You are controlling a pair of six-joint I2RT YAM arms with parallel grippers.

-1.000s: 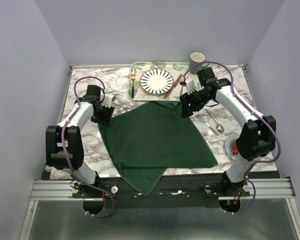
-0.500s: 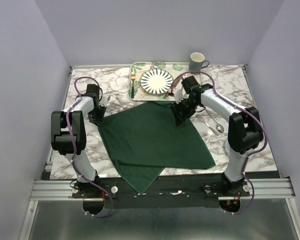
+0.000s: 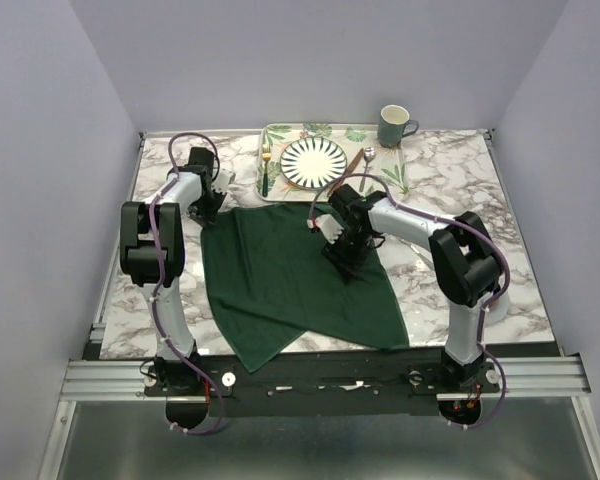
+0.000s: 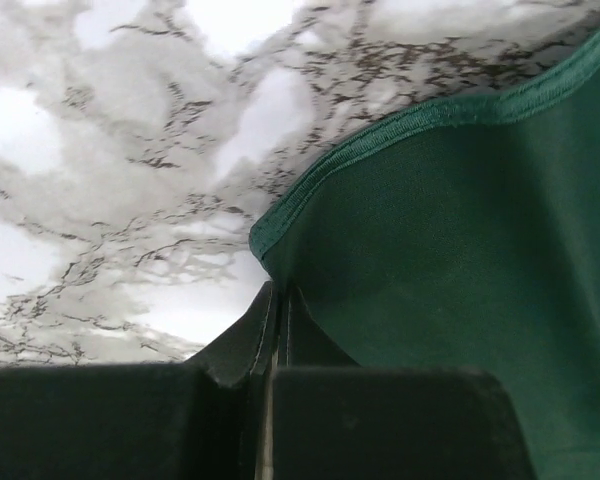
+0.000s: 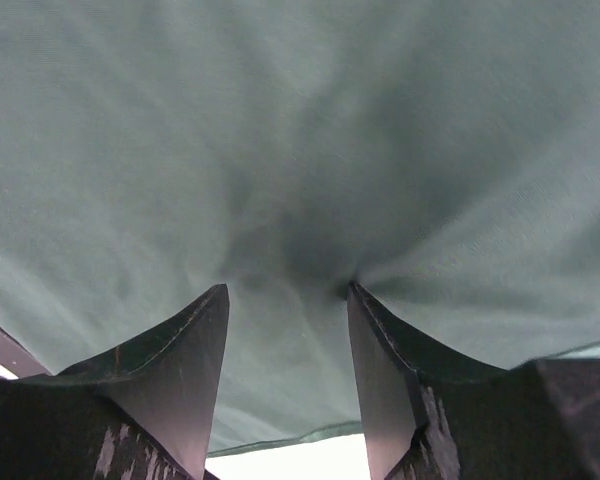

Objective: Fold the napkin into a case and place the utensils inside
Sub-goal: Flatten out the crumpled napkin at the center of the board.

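The dark green napkin point(image 3: 280, 285) lies spread on the marble table, its near corner drooping over the front edge. My left gripper point(image 3: 213, 205) is at its far left corner, shut on the hemmed edge; in the left wrist view the napkin point(image 4: 460, 250) runs into the closed tips of the left gripper point(image 4: 278, 300). My right gripper point(image 3: 342, 250) stands open, its tips pressed down into the napkin point(image 5: 300, 130) right of the middle. Cloth dimples between the right gripper's point(image 5: 285, 290) fingers point(image 5: 180, 350). The gold fork point(image 3: 265, 165) and copper-brown knife point(image 3: 356, 168) lie on the tray. A silver spoon lies beside the knife.
A leaf-patterned tray point(image 3: 280, 133) at the back centre holds a striped plate point(image 3: 314, 162). A green mug point(image 3: 393, 125) stands at the tray's right end. My right arm's elbow point(image 3: 465, 260) reaches over the table's right side.
The left gripper moved away to the napkin's far left corner and shut on it. The right gripper swung left and down onto the cloth, narrowing slightly. The napkin's right side shifted left.
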